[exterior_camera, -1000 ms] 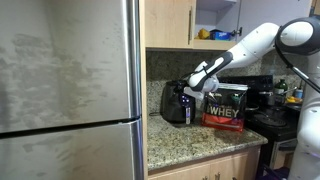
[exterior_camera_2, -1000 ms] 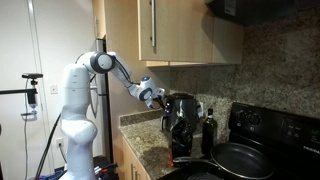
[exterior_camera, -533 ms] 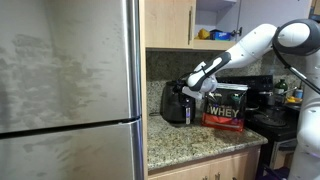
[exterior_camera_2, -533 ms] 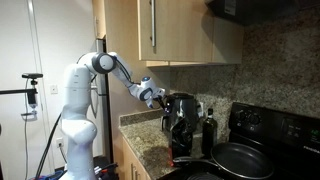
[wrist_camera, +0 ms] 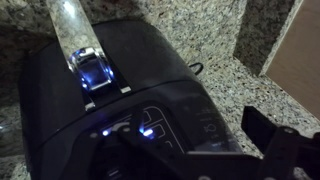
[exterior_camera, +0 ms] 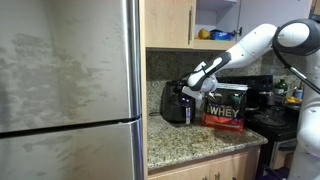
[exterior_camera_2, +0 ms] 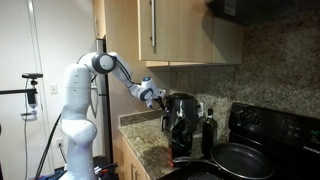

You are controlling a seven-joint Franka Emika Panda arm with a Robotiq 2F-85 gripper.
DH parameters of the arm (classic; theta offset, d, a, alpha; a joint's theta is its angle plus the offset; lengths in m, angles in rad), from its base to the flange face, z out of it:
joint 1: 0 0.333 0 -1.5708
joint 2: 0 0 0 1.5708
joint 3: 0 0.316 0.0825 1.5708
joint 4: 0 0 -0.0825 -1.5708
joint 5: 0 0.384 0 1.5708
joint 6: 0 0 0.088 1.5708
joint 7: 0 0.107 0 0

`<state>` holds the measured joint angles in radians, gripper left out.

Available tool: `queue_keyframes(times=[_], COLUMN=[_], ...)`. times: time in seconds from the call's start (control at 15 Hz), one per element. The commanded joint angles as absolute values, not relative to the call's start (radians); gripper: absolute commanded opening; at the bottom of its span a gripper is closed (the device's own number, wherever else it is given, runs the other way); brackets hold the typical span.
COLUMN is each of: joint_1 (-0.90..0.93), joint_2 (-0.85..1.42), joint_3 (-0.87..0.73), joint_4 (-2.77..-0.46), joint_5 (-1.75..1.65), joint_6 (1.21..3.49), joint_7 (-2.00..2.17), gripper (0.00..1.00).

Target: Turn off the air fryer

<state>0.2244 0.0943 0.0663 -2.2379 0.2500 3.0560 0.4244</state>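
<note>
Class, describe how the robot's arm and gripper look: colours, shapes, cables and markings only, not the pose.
The arm is glossy white, built of rounded tubular segments with bulging joints and thin dark seams between them. The gripper is black and blocky, with dark fingers. What looks like a dark cable hangs beside the upper arm. No markings can be read at this size.

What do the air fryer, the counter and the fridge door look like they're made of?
Air fryer: probably plastic, dark, semi-gloss, soft sheen on its rounded top. Counter: likely polished granite or similar stone, speckled beige-brown. Fridge door: apparently brushed stainless steel, grey with streaky reflections.
</note>
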Motion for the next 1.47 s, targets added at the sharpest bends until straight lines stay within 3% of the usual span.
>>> queue_keyframes(times=[0.0, 0.6, 1.4], joint_1=[0.222, 0.201, 0.221], joint_2=[0.118, 0.076, 0.151], joint_3=[0.043, 0.102, 0.065], joint_4=[-2.218, -2.252, -2.186], joint_5=[0.229, 0.269, 0.231], joint_6=[2.99, 3.064, 3.109], joint_7=[0.459, 0.404, 0.45], gripper=[1.0, 1.0, 1.0])
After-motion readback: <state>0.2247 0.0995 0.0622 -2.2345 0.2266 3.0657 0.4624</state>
